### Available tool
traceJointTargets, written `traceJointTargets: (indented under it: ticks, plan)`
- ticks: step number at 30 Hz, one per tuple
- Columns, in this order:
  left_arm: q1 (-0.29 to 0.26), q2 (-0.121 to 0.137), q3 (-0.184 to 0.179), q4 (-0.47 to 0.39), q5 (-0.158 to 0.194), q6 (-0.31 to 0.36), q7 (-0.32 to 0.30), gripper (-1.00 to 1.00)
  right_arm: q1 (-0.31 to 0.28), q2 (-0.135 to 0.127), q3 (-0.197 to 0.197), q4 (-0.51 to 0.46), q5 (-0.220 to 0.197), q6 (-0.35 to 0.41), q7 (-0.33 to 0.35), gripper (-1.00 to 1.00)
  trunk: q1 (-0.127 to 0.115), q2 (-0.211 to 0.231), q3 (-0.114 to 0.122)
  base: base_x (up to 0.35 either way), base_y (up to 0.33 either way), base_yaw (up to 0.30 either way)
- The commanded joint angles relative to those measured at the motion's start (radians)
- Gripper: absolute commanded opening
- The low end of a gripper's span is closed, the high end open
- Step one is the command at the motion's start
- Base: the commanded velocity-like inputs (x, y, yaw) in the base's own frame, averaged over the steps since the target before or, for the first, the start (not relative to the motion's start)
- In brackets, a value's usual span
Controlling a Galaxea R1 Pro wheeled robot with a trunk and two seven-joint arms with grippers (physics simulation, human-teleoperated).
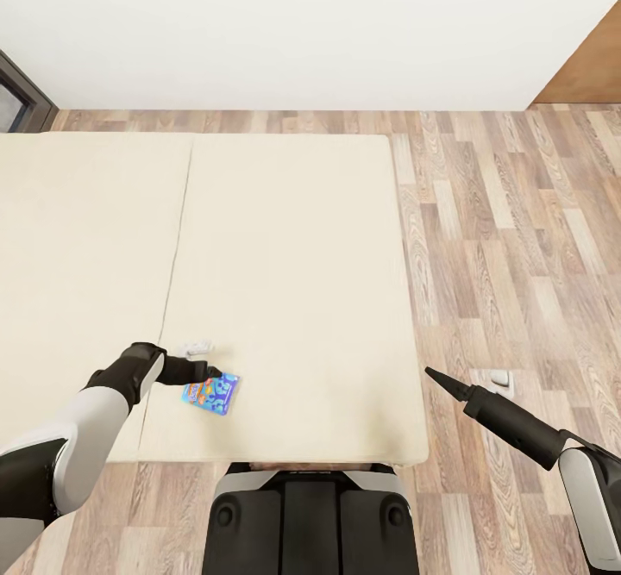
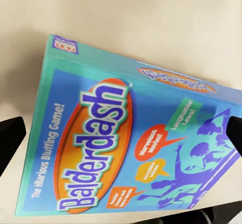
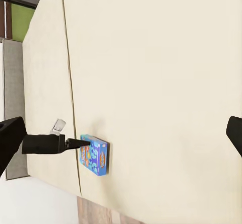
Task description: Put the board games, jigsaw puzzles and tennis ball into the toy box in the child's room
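A small, mostly blue board game point(image 1: 211, 393) lies flat near the front edge of the beige bed point(image 1: 293, 239). My left gripper point(image 1: 216, 374) is right at the box's far edge, open. In the left wrist view the "Balderdash" lid point(image 2: 126, 148) lies between the two black fingertips point(image 2: 10, 138), which stand wide apart. My right gripper point(image 1: 429, 373) hangs open over the floor just off the bed's right front corner. The right wrist view looks across the mattress point(image 3: 161, 58) to the blue box point(image 3: 94, 155) and the left gripper's point(image 3: 80, 143) tip touching it.
Wood-plank floor point(image 1: 509, 239) runs along the bed's right side and behind it, up to a white wall point(image 1: 302, 23). A dark window frame point(image 1: 17, 96) is at the far left, a brown panel point(image 1: 591, 66) at the far right. My base point(image 1: 310, 515) stands against the bed's front edge.
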Motion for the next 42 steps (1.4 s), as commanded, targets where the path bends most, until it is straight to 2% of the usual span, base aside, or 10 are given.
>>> traceJointTargets:
  ticks: [1,9,27,42]
  plan:
    - [0.0,-0.001,0.007,-0.001,-0.011,0.005,-0.007,1.0,0.0,0.0,-0.001,0.0,-0.002,0.005,0.001,1.0,0.001,-0.002,-0.001,0.0,0.0,0.0]
    - [0.001,-0.001,0.004,0.002,-0.012,0.006,-0.006,1.0,0.0,0.0,-0.001,0.0,-0.002,0.006,0.001,1.0,0.001,-0.002,-0.001,0.0,-0.006,0.0]
    - [0.001,-0.003,0.006,0.006,-0.011,0.012,-0.007,1.0,0.0,0.0,-0.001,0.0,-0.001,0.006,0.001,1.0,0.001,-0.002,-0.001,-0.006,-0.14,0.0]
    - [0.002,-0.002,0.006,0.007,-0.01,0.014,-0.007,1.0,0.0,-0.001,-0.001,0.0,-0.002,0.007,0.002,1.0,0.001,-0.002,-0.001,-0.001,-0.033,0.0]
